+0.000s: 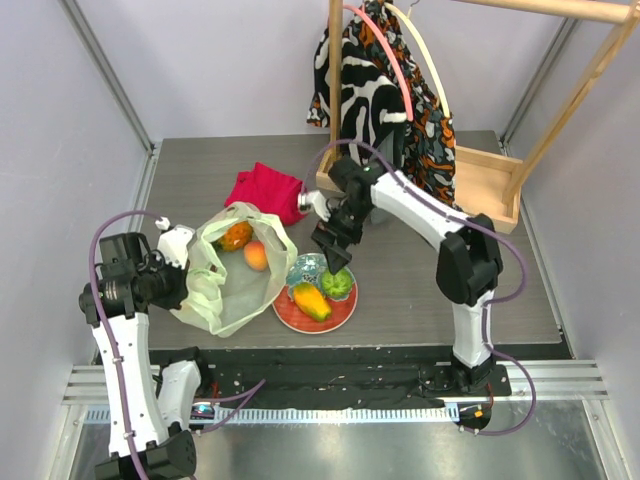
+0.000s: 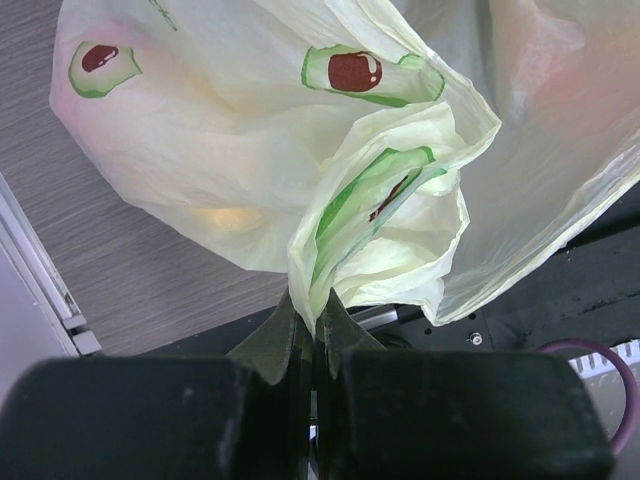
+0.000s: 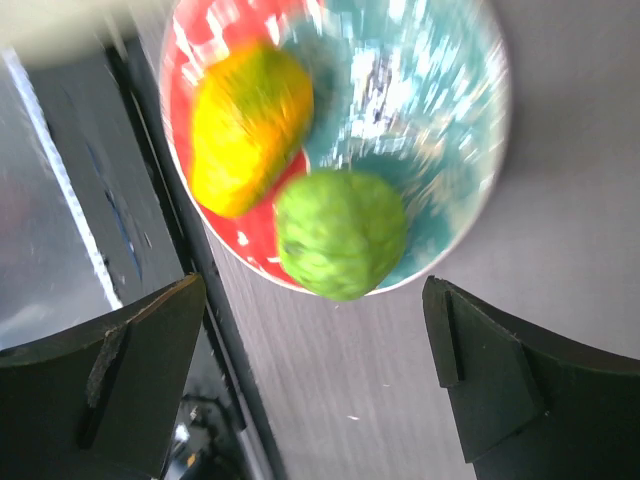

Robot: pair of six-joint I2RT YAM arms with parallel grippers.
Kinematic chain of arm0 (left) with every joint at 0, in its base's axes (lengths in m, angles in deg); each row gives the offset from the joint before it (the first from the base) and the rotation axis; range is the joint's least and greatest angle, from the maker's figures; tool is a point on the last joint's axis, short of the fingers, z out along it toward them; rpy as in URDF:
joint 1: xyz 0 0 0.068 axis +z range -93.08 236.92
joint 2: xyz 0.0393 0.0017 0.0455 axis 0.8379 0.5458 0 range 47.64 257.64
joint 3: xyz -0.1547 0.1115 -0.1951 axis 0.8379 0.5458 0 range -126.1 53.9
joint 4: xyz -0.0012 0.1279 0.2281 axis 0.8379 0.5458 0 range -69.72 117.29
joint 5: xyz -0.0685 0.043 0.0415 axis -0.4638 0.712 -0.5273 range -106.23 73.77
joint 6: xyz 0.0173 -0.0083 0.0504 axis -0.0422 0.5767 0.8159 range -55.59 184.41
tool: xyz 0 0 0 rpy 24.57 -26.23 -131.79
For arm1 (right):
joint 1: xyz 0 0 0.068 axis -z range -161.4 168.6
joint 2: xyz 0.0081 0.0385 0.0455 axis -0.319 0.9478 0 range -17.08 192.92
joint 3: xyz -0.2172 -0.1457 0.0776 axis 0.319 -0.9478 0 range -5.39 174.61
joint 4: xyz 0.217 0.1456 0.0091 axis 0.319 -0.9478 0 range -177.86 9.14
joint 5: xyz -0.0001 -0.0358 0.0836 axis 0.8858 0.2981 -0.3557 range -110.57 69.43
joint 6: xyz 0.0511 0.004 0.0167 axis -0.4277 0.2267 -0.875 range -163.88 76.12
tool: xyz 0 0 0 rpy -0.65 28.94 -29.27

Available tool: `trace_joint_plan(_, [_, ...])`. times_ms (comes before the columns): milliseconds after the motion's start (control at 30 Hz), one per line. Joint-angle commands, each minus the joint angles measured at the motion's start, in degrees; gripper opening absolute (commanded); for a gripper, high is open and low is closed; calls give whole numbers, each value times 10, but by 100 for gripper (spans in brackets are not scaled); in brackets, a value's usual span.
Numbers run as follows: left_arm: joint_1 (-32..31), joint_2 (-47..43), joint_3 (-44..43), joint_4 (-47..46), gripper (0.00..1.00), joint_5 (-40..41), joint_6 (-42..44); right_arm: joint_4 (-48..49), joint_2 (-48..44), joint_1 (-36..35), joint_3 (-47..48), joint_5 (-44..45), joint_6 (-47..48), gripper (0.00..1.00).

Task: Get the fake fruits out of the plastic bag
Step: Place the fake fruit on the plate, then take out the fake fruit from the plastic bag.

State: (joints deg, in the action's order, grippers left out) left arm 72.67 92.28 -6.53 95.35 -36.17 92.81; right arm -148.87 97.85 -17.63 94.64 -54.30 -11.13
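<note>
- The left gripper [image 2: 315, 335] is squeezed tight on a fold of the plastic bag [image 1: 235, 295]. It holds the bag's edge at the left of the top view.
- The right gripper [image 1: 333, 248] is spread wide and has nothing in it. It hangs just over the plate [image 1: 300, 326], near the middle of the top view.
- Two fake fruits lie on that plate. They are a yellow-orange mango [image 1: 311, 301] and a bumpy green one [image 1: 337, 284], right beside each other.
- Two more fruits are not out yet. A peach [image 1: 256, 255] and an orange-and-dark one [image 1: 235, 236] sit inside the bag, in its upper part near the open mouth.
- More may hide under the plastic, but I cannot tell.
- I think the job is about half done. The right gripper looks finished at the plate and has to go back for another fruit.
- The next move needs the right gripper to swing left, into the bag's mouth, and close on the peach.
- The left gripper should keep the edge held so the mouth does not flop shut. The bag is thin and crinkly, so it could get pinched along with the fruit.
- The table [image 1: 200, 170] is grey with wood lines.
- A red cloth [image 1: 265, 190] lies just above the bag in the top view.
- A wooden rack [image 1: 485, 185] stands at the upper right, and a black, white and orange garment [image 1: 375, 90] hangs on it.
- Pale walls close in the sides and back.
</note>
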Motion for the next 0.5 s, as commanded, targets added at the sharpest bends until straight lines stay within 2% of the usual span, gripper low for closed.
trace_joint_plan(0, [-2, 4, -8, -31, 0, -30, -19, -68, -97, -26, 140, -36, 1, 100])
trace_joint_plan(100, [-2, 12, -11, -33, 0, -28, -23, -51, -107, -60, 217, -37, -29, 100])
trace_joint_plan(133, [-2, 15, -13, -33, 0, -28, -23, -46, -107, -96, 248, -36, -30, 100])
trace_joint_plan(300, [-2, 23, -33, -11, 0, -50, -13, 47, -97, -184, 273, -27, -42, 93])
trace_joint_plan(467, [-2, 17, -47, -1, 0, -49, -21, 128, -46, -205, 263, -9, -80, 72])
